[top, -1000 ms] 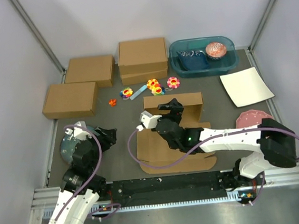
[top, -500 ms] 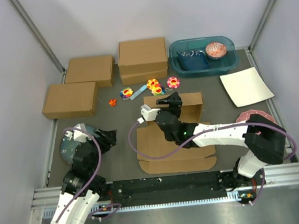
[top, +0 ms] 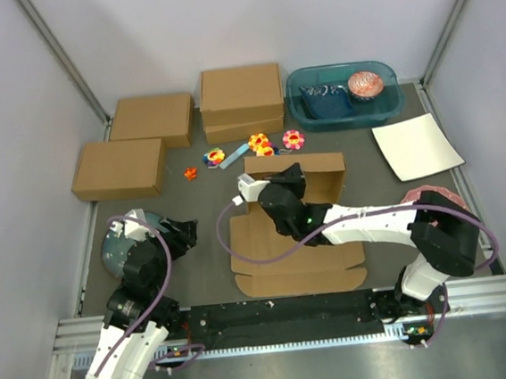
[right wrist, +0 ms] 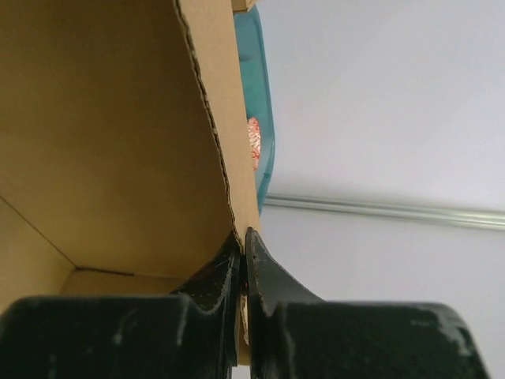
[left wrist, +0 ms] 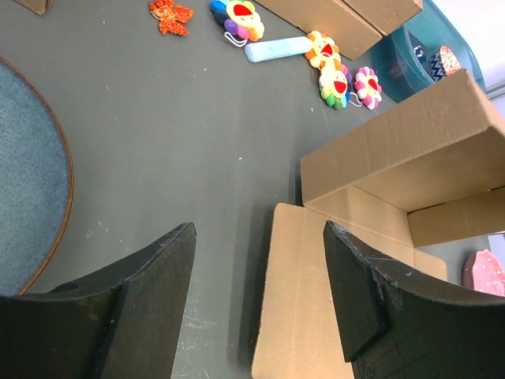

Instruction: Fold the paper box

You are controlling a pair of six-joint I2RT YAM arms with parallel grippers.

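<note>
Matt brown cardboard: paper box (top: 279, 272), edge ragged, perforated. Matt dark grey, scuffed: table (left wrist: 158, 142). Speckled blue glaze: plate (left wrist: 24, 197). Translucent teal plastic: bin (top: 390, 105).

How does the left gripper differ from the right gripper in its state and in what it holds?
The left gripper is open; the right gripper is shut. The left gripper holds nothing and hangs over the table, beside the flat part of the paper box; the right gripper pinches the edge of a raised wall of the paper box. Both are black.
</note>
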